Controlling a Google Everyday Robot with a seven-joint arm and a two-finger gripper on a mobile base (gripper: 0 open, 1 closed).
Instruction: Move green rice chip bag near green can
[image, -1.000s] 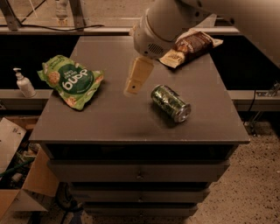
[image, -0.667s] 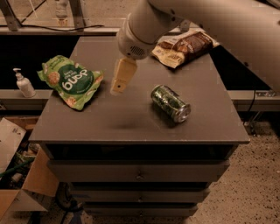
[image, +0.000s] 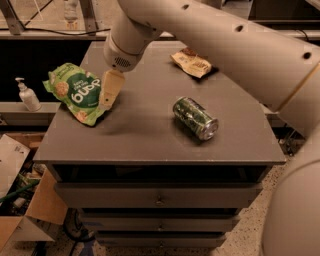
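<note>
Green rice chip bag (image: 77, 95) lies flat at left-centre of frame, on a dark cabinet top (image: 150, 145). Gripper (image: 109, 92) hangs at the bag's right edge, over or touching it; open or closed can't be told. Step, prob.: reaching to grasp, bag not yet lifted. Next: secure grip, carry rightward to green can (image: 195, 118), on its side centre-right, well apart. Nothing lies btw them. Brown-and-cream snack bag (image: 191, 62) sits upper centre; pump bottle (image: 27, 95) far left, off the top.
</note>
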